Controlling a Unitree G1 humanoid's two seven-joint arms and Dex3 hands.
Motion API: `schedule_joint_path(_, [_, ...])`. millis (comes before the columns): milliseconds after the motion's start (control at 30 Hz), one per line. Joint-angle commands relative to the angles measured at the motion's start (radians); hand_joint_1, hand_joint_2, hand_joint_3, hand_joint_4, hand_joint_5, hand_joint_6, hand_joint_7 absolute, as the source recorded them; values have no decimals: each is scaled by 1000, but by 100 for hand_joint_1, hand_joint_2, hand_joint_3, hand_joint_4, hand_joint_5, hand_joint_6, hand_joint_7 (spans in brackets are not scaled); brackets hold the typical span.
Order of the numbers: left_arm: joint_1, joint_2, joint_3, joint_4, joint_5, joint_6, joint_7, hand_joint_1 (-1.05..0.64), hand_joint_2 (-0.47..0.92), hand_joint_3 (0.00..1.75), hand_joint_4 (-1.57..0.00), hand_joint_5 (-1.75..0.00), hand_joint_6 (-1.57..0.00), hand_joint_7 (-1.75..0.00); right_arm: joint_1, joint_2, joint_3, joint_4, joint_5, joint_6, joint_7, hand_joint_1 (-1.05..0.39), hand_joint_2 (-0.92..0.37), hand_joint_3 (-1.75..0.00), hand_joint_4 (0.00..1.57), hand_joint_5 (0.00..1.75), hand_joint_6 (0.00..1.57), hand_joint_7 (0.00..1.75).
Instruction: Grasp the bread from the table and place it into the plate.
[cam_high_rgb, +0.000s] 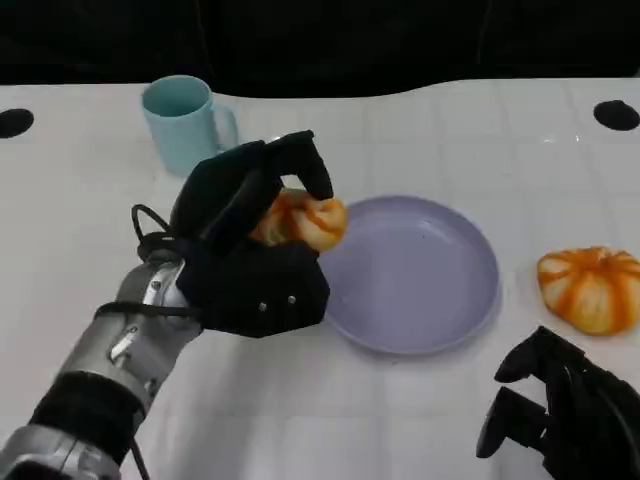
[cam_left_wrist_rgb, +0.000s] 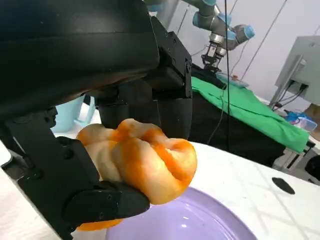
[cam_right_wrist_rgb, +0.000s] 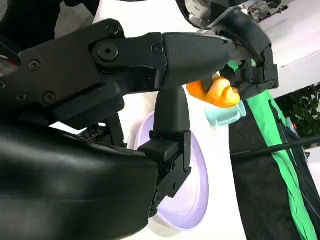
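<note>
Gripping the bread (cam_high_rgb: 300, 222), the left hand (cam_high_rgb: 250, 240) holds it at the plate (cam_high_rgb: 440, 310) rim; grasp looks done, release remains.

- Head view: high, looking down the white table (cam_high_rgb: 80, 250); purple plate (cam_high_rgb: 420, 275) ahead of the right hand's fingers, left hand over its left rim.
- Left wrist view: very close behind the left hand (cam_left_wrist_rgb: 75, 100), facing past its fingers across the plate (cam_left_wrist_rgb: 200, 220) rim.
- Right wrist view: close behind the right hand (cam_right_wrist_rgb: 100, 100), turned sideways; shares the plate (cam_right_wrist_rgb: 197, 185) beyond its fingers.
</note>
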Motion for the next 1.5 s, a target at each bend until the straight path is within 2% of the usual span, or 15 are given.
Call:
schedule_joint_path(33, [-48,-18,-15,52,-2,-44,12,-11,31,143,-92,-175,-72,-175,3,-3,1,-3,2,-6,-3,-52,-92,-43,63,175,42,166])
schedule_joint_path(367, [-122,-70,-75,164,49,-93,64,-13,31,146,-96,-175,-73,-175,8,2,3,-4,9,-6,-8,-51,-92,-43,62,175,40,167])
schedule_joint_path(867, [-215,-154,-129,297,69,-87,56,-16,39,132,-92,-175,-70,-175,12,-2,11,-2,1,-22,3,-51,-92,-44,63,175,42,165])
schedule_joint_path(1133, [-233,-165,-154,336,80,-88,49,-16,43,125,-91,-175,-68,-175,17,2,14,-9,8,-14,-4,-50,-92,-43,62,175,42,165])
schedule_joint_path(1233, [-233,-166,-145,340,55,-86,-3,-19,51,108,-77,-175,-69,-129,17,0,17,-7,1,-23,-2,-50,-92,-44,62,175,42,165])
schedule_joint_path(1300, [-236,-162,-157,339,67,-73,-17,-19,52,105,-75,-175,-70,-123,18,-1,17,-7,3,-23,0,-50,-92,-44,62,175,42,165])
schedule_joint_path(1333, [-238,-158,-166,338,78,-63,-25,-25,70,68,-66,-136,-60,-81,18,-1,17,-8,5,-23,2,-50,-92,-44,62,175,42,165])
schedule_joint_path(1367, [-239,-156,-172,337,85,-56,-31,-28,81,46,-65,-120,-61,-58,18,-2,16,-8,7,-23,3,-50,-92,-44,62,175,42,165])
schedule_joint_path(1400, [-245,-150,-184,339,97,-54,-43,-29,86,35,-64,-112,-61,-46,18,0,15,-8,11,-20,2,-50,-92,-44,62,175,42,165])
schedule_joint_path(1433, [-250,-146,-193,339,103,-51,-56,-35,89,30,-53,-99,-51,-33,18,1,14,-8,13,-18,1,-50,-92,-44,62,175,42,165])
schedule_joint_path(1500, [-265,-133,-217,329,122,-26,-108,-50,91,31,-31,-72,-38,-15,18,1,14,-10,12,-17,-2,-50,-92,-44,63,175,42,165])
